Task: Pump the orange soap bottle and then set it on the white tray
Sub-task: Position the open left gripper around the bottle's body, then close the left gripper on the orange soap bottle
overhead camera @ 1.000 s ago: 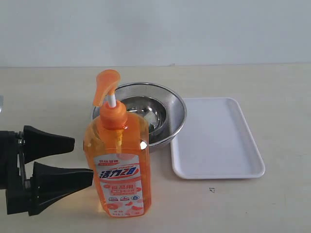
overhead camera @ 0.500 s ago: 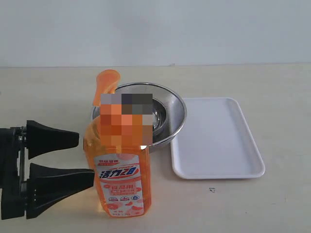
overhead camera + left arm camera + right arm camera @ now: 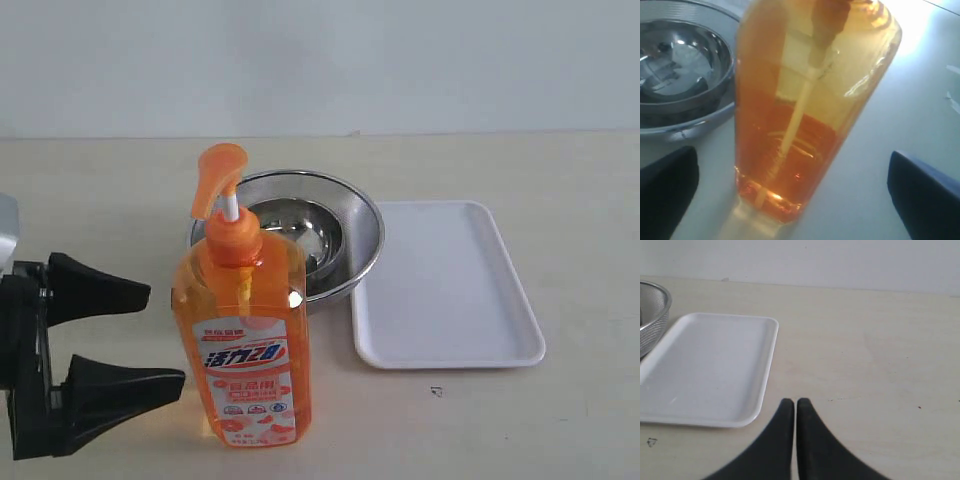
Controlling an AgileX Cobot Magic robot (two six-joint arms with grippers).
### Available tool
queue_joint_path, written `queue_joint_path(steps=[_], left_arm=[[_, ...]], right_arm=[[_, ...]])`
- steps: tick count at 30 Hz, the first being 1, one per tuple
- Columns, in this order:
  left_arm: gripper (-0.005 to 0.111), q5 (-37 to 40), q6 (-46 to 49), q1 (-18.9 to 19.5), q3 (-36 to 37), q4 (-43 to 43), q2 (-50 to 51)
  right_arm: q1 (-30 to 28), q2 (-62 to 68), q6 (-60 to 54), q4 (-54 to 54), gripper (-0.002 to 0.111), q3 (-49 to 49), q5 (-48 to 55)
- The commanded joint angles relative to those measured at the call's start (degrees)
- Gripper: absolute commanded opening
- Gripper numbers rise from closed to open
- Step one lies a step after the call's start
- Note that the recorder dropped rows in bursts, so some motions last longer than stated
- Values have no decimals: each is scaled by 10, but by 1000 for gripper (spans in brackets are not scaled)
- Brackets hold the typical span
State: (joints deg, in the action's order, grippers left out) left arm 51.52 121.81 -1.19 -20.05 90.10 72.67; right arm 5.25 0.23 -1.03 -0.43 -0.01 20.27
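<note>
While right gripper [image 3: 796, 401] presses together, left gripper [image 3: 167, 335] gapes beside orange soap bottle [image 3: 245, 335].

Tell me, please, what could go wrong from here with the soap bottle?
1. The orange soap bottle is tall and stands free, just in front of the open left fingers. If one finger touches it first, it may tip toward the steel bowls behind it.
2. Its plastic walls look smooth, so a grip low on the body might slip during the carry to the white tray.
</note>
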Motion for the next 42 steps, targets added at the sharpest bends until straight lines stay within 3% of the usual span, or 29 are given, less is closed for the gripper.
queue_joint_path(steps=[1, 10, 32, 42], left_arm=[[95, -24, 3, 0, -21, 1, 0], [95, 9, 3, 0, -43, -12, 11], [95, 141, 3, -5, -156, -77, 182], [95, 100, 3, -94, -217, -81, 233]], right_arm=[[-1, -2, -2, 0, 0, 0, -3], [-1, -2, -2, 0, 0, 0, -3], [-1, -2, -2, 0, 0, 0, -6], [-1, -2, -2, 0, 0, 0, -6]])
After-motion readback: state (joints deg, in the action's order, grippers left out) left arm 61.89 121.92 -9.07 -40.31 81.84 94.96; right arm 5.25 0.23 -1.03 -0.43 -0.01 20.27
